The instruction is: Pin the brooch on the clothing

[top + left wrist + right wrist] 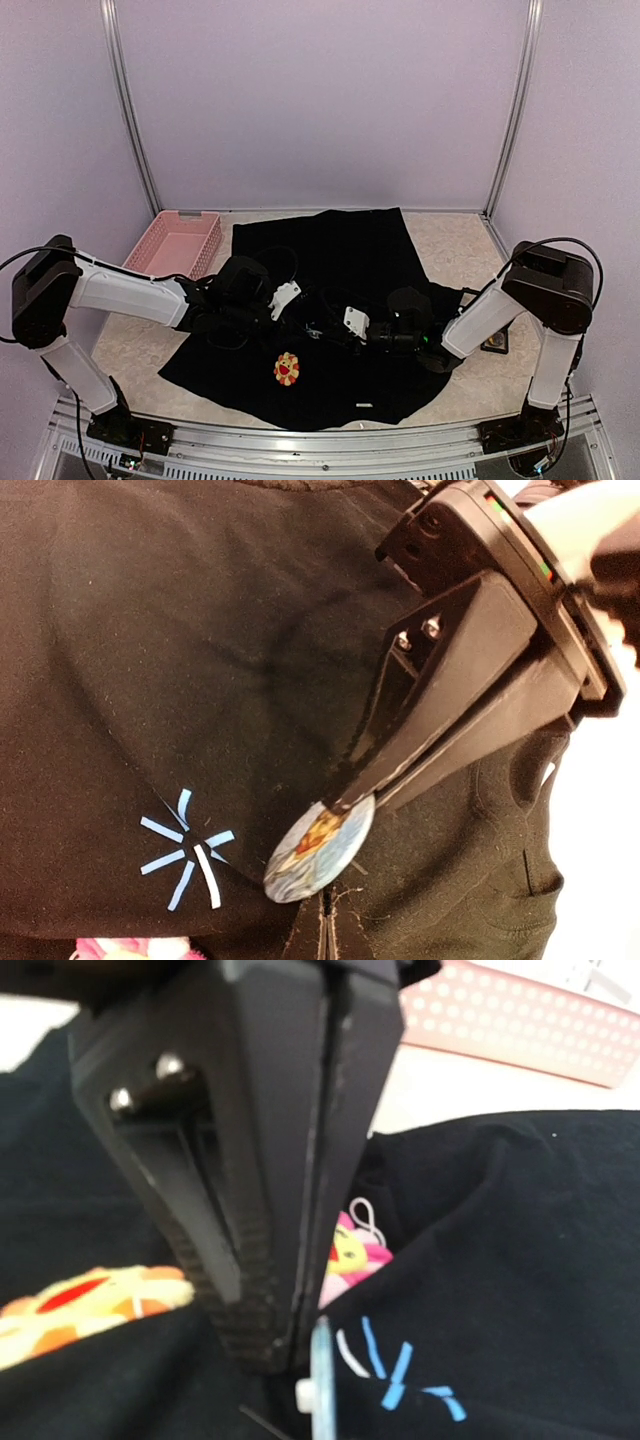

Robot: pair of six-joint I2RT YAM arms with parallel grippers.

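Note:
The black T-shirt [340, 260] lies spread on the table. My right gripper [300, 1355] is shut on the brooch [322, 1390], seen edge-on with its white pin back facing left. In the left wrist view the right gripper's fingertips [350, 790] pinch the brooch [320, 850] by its rim, its pale blue face with a gold-brown centre just right of the blue starburst [185, 855]. My left gripper [330, 935] is shut on a raised fold of the shirt just below the brooch. Both grippers meet mid-shirt in the top view, left gripper [305, 322] and right gripper [335, 332].
The orange-yellow flower [287, 369] sits near the shirt's front edge, with the white hem label [364, 405] to its right. The pink flower [355, 1250] peeks from behind the raised fold. A pink basket [180, 243] stands at the back left.

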